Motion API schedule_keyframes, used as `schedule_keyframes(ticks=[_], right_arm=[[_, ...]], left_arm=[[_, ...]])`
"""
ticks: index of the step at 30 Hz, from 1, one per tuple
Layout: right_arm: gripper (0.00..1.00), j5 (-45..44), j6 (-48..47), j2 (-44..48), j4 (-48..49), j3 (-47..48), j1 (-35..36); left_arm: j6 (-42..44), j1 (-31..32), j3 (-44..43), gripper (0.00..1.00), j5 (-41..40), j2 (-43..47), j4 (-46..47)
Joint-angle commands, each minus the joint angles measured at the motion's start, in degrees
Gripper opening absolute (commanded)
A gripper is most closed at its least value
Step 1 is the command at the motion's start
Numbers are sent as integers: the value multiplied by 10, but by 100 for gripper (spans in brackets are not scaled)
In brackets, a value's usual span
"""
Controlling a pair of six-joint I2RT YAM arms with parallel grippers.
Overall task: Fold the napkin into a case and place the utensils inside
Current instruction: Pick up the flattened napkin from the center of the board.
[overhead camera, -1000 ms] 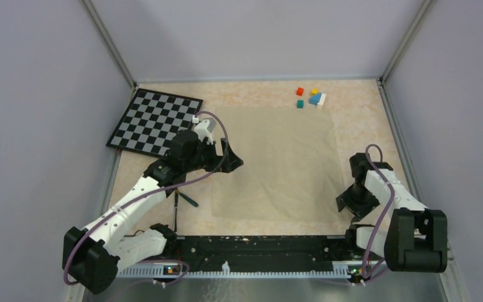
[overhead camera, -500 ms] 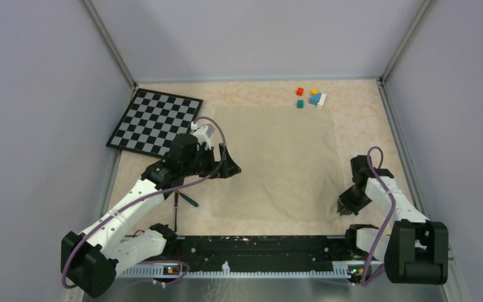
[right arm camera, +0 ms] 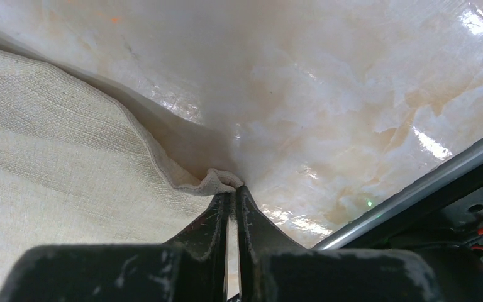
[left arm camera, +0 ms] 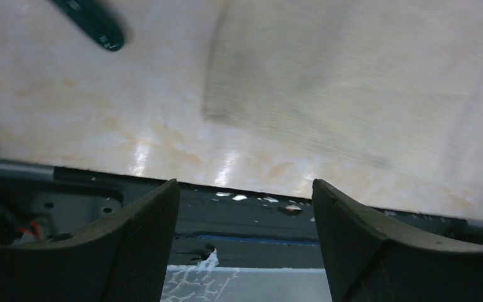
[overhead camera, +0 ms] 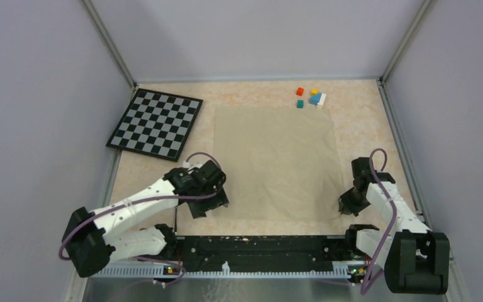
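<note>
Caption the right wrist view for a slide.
Right pincer shut on a bunched corner of the napkin, over the glossy peach tabletop.

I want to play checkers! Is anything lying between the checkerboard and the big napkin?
Nothing, just a bare strip of peach tabletop between the checkerboard and the napkin, seen in the top view.

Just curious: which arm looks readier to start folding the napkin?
Right: the right gripper is shut on the napkin's near corner. The left gripper hangs open near the other corner, holding nothing.
</note>
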State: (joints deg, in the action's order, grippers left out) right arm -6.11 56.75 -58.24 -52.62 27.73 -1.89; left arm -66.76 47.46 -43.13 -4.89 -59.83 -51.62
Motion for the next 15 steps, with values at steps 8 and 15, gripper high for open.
schedule_keyframes(ticks=[8, 15], right_arm=[[0, 3, -27, 52, 53, -29, 6], [0, 22, -41, 69, 63, -35, 6]], left_arm=[[-273, 12, -29, 58, -22, -147, -85], [-282, 13, -28, 57, -27, -188, -49]])
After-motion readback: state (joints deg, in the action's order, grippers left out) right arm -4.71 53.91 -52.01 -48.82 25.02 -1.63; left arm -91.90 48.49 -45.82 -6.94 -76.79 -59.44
